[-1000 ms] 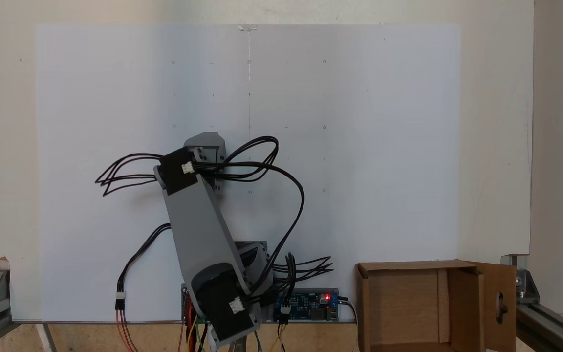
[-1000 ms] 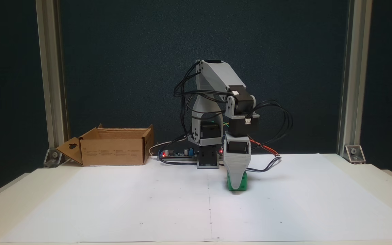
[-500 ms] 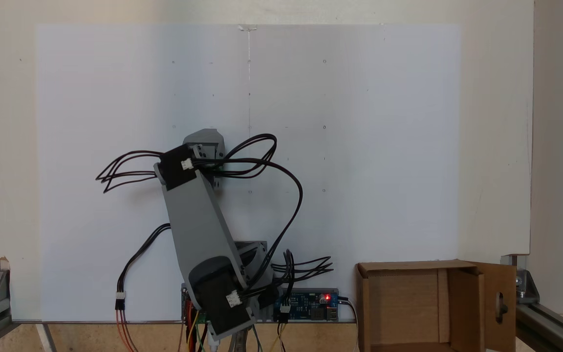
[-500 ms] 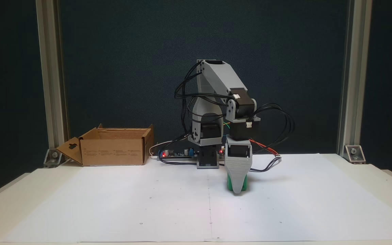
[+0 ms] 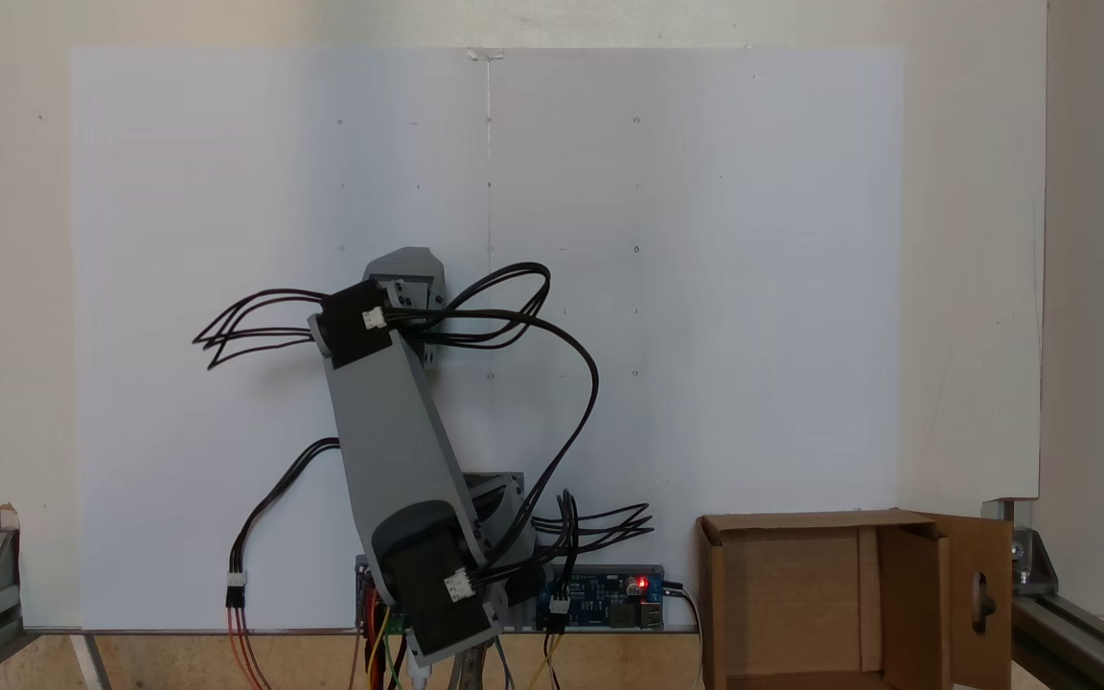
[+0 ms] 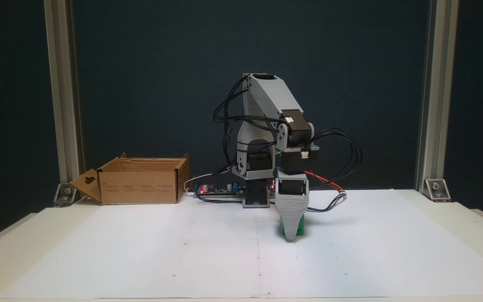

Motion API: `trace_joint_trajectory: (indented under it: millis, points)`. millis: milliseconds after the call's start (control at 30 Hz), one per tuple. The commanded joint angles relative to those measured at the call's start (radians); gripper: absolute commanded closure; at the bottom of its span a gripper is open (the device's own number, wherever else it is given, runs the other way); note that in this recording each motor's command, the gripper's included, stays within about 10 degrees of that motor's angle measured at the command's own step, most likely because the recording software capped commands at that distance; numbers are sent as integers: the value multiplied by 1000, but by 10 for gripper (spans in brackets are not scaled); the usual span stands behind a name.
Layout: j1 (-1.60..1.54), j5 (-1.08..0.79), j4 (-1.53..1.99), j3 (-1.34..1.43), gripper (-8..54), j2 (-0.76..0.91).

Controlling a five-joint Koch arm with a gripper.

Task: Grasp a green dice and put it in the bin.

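Cardboard sits at the far left of the front-facing fixed view: the bin (image 6: pixel 141 180), open-topped, with one flap folded out towards the metal post and a keyhole-shaped cutout punched through that flap. Small rows of dark print run along its front wall, too fine to read. From the fixed view looking down, the same bin (image 5: pixel 720 604) lies at the lower right, just beside the blue circuit board (image 5: pixel 609 596) with its red light on.

Moving right, the arm's base stands at the back edge of the white paper sheet (image 6: pixel 183 260) that covers the tabletop (image 6: pixel 476 218), with black cables looping out on either side of the arm. The grey arm (image 6: pixel 273 98) reaches forward and down.

Below it, the hand (image 6: pixel 291 235) points straight down with its ribbed grey finger facing me, tip at the paper. The green dice (image 6: pixel 301 226) rests on the sheet well apart from the bin, mostly hidden behind that finger, green showing on both edges. One jaw hides the other, so I cannot tell whether the hand is gripping the dice or merely straddling it.

Compared with a second ago, the hand has come lower and covers more of the dice; the bin has not moved.
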Motion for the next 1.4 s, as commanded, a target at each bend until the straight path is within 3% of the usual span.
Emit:
trace_joint_trajectory:
  millis: [0,167,300,467,733,1200,1367]
  points:
    - [0,54,3,-11,97,2]
    - [2,55,2,-5,206,2]
    - [2,57,3,2,333,9]
    - [2,57,20,3,338,31]
    - [86,55,123,-66,338,209]
    - [293,-11,699,-676,338,387]
    - [359,-48,750,-706,338,413]
